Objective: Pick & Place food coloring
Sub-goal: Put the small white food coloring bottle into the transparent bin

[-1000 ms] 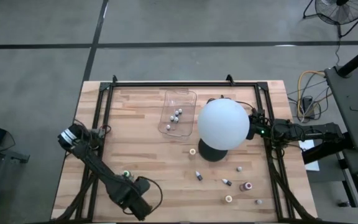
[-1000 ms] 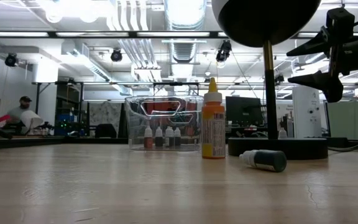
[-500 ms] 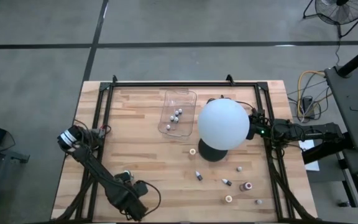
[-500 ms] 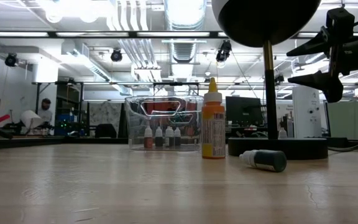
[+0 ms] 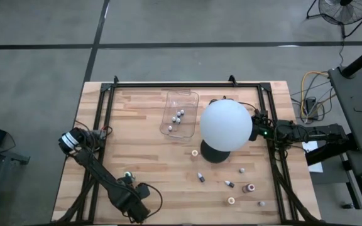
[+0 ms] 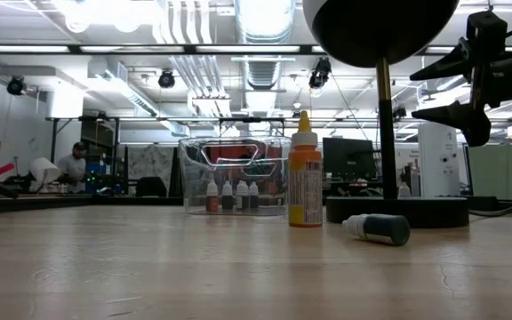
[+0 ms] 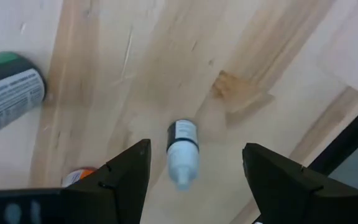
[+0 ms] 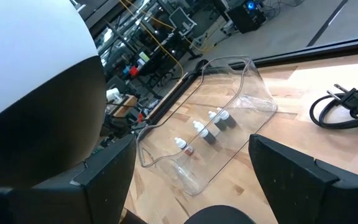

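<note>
- Down by the table's point(image 5: 137, 125) front-left corner, our left gripper point(image 7: 191, 186) stands with its jaws parted and empty; a white-capped food coloring bottle point(image 7: 183, 152) stands upright between the fingertips, touching neither.
- Our right gripper point(image 8: 191, 180) waits at the right edge behind the white globe point(image 5: 225, 125), jaws spread, holding nothing.
- Several vials point(image 5: 178, 117) stand in the clear tray point(image 5: 187, 96) near the back edge; others point(image 5: 231, 184) are scattered toward the front-right corner.
- The low view shows the upright orange bottle point(image 6: 305, 182).
</note>
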`<state>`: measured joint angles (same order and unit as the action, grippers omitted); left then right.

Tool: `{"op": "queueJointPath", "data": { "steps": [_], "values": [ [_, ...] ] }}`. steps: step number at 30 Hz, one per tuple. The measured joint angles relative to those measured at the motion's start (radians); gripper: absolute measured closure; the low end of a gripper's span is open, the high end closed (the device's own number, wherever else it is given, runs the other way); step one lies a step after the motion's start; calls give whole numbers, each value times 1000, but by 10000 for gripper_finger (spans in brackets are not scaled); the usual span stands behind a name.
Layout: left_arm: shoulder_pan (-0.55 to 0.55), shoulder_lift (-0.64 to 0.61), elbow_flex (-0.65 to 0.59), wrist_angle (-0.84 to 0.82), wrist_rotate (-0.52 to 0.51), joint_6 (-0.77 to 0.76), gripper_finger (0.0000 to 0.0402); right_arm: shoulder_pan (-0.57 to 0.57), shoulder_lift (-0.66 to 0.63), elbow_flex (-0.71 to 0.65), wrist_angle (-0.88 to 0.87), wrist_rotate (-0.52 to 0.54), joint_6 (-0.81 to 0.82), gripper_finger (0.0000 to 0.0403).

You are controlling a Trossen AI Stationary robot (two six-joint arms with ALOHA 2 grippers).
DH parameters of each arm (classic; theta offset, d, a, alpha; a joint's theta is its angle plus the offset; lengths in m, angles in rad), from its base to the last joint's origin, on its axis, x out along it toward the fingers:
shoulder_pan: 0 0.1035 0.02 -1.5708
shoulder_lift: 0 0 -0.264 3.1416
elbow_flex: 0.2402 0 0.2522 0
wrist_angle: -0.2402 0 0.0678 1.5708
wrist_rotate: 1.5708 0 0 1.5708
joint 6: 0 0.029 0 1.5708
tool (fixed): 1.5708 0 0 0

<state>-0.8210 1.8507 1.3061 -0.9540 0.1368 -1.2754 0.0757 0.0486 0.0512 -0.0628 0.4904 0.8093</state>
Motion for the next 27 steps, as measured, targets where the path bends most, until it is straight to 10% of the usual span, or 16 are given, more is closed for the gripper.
{"op": "queueJointPath", "data": {
  "steps": [17, 27],
  "values": [
    [-3, 4, -2, -7, 19, 10, 180, 0, 0, 0, 0, 0, 0, 101],
    [-3, 4, -2, -7, 23, 8, 252, 0, 0, 0, 0, 0, 0, 101]
  ]
}}
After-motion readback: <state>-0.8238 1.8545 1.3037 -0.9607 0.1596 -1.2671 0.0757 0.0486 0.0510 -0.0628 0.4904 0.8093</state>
